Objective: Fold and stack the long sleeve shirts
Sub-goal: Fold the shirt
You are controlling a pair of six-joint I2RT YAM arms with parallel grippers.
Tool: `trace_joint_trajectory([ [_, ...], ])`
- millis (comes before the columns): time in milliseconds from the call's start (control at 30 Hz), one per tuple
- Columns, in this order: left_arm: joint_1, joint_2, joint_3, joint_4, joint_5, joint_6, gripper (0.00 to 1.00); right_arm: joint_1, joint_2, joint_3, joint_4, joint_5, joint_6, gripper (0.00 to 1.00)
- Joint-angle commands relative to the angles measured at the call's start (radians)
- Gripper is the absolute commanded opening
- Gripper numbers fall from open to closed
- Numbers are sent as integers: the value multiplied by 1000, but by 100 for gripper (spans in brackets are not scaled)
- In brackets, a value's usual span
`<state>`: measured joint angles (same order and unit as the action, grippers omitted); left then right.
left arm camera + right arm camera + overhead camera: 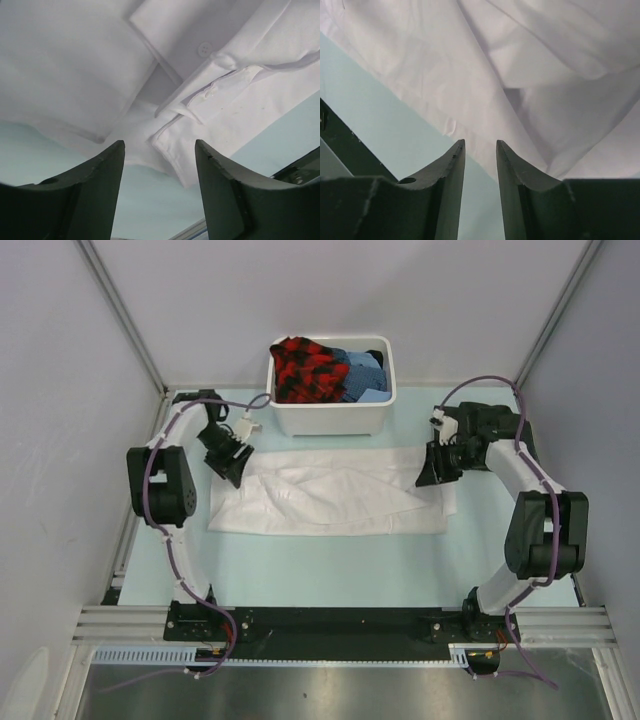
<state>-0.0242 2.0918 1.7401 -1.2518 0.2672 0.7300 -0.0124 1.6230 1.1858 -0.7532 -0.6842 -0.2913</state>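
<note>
White shirt (pixel 330 495) lies flat, partly folded, mid-frame on counter (pixel 330 570). Left claw (pixel 234 464) released at its left end. Right claw (pixel 434 470) narrowly parted, empty, at right end. Next: grasp edges, fold over.

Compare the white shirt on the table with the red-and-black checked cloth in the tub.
The white shirt is plain; the checked cloth is patterned red and black. The shirt lies spread out on the table; the checked cloth sits bunched in the tub. Both are soft fabric.
</note>
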Motion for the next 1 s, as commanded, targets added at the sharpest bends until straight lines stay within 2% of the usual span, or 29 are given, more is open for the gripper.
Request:
trace_joint_trajectory([
  [0, 93, -102, -78, 57, 208, -150, 65, 46, 46, 38, 165, -20, 52, 37],
  [200, 122, -113, -201, 198, 358, -277, 63, 124, 138, 86, 273, 0, 99, 40],
  [433, 122, -115, -295, 365, 408, -395, 61, 218, 185, 107, 371, 35, 100, 41],
  [700, 116, -118, -352, 439, 432, -464, 58, 310, 256, 132, 457, 118, 121, 45],
  [800, 110, -113, -355, 454, 438, -478, 52, 330, 278, 135, 474, 135, 127, 46],
  [833, 110, -115, -353, 453, 444, -478, 45, 344, 284, 136, 474, 140, 126, 45],
  [867, 112, -119, -352, 453, 449, -481, 42, 348, 287, 136, 474, 153, 123, 44],
  [967, 112, -157, -343, 437, 438, -485, 45, 358, 304, 136, 471, 178, 118, 42],
])
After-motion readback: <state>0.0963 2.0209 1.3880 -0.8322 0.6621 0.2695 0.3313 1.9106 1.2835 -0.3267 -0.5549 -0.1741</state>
